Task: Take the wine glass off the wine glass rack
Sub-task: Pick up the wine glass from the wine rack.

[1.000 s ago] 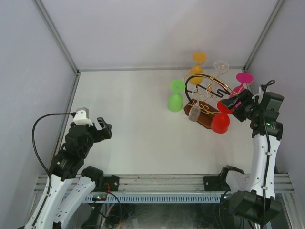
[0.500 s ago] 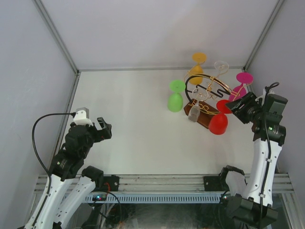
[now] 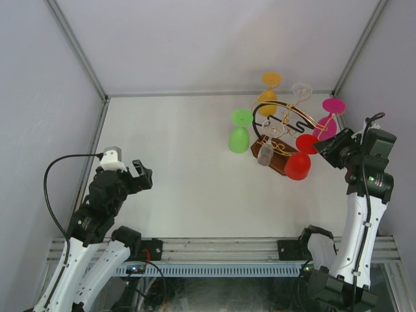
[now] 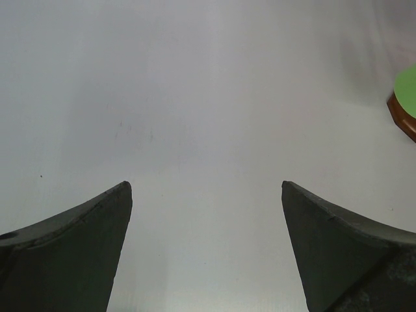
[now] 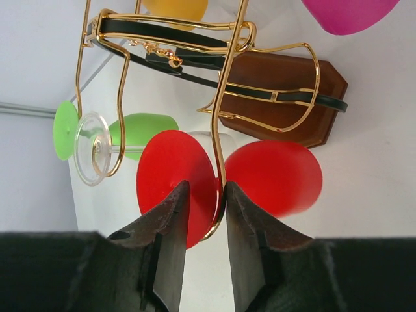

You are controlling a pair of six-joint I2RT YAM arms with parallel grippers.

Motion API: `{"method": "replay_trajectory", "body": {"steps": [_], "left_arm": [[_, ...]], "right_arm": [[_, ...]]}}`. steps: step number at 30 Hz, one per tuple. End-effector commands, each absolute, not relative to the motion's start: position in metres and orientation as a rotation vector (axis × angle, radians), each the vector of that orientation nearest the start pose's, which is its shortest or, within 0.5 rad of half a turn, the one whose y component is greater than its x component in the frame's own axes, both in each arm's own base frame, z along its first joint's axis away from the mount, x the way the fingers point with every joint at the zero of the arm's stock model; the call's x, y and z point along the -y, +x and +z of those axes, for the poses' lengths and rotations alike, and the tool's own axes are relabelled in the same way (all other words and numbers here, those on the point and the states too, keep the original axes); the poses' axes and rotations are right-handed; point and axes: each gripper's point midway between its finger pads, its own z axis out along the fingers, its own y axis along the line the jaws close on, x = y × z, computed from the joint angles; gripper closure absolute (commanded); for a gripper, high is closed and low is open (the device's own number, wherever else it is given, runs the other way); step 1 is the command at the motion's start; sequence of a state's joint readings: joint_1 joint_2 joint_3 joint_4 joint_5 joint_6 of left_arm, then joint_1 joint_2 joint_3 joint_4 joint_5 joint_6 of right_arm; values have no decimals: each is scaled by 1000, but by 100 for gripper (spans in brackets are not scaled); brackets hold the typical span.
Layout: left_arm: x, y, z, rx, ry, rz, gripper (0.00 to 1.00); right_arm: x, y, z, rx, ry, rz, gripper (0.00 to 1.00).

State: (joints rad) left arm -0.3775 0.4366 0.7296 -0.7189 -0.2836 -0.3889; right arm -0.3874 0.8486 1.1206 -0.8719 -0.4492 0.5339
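Right gripper point(image 5: 206, 186) has its fingers drawn almost together, only a slit left between them. Whether they pinch anything cannot be told, since a gold wire arm point(image 5: 229, 97) runs straight down into that slit. Just ahead and above stands the rack point(image 5: 286, 84), its brown base resting on the table point(image 4: 195, 97). The red wine glass point(image 5: 276, 175) hangs upside down from the wire directly in front of the fingertips, its foot to the left of the slit and its bowl to the right. A green glass point(image 5: 140, 130) and a clear one point(image 5: 91, 148) hang farther off to the left, and a pink one point(image 5: 348, 13) is up to the right. The red glass looks like the one to take. To do that well, the fingers should close on the stem alone, clear of the wire. The glass should then be drawn out along the arm past its curled end, slowly, so its neighbours are not set swinging. The stem itself is hidden behind wire and fingers, and the lower edge of the bowl is blurred. Left gripper point(image 4: 205, 186) is spread wide and holds nothing.
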Motion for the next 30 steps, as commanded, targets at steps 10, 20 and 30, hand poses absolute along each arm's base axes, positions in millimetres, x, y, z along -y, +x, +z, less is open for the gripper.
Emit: {"method": "replay_trajectory", "body": {"steps": [10,20,30], "left_arm": [[46,209,227,-1933,-183,-228,0],[46,209,226,-1933,-184,-227,0],[46,209,226,-1935,-185,-226,0]], "right_arm": [[4,241,309,-1960,674,496,85],[11,235,299,-1994,694,433,81],[4,239,294,-2007,688,494,72]]}}
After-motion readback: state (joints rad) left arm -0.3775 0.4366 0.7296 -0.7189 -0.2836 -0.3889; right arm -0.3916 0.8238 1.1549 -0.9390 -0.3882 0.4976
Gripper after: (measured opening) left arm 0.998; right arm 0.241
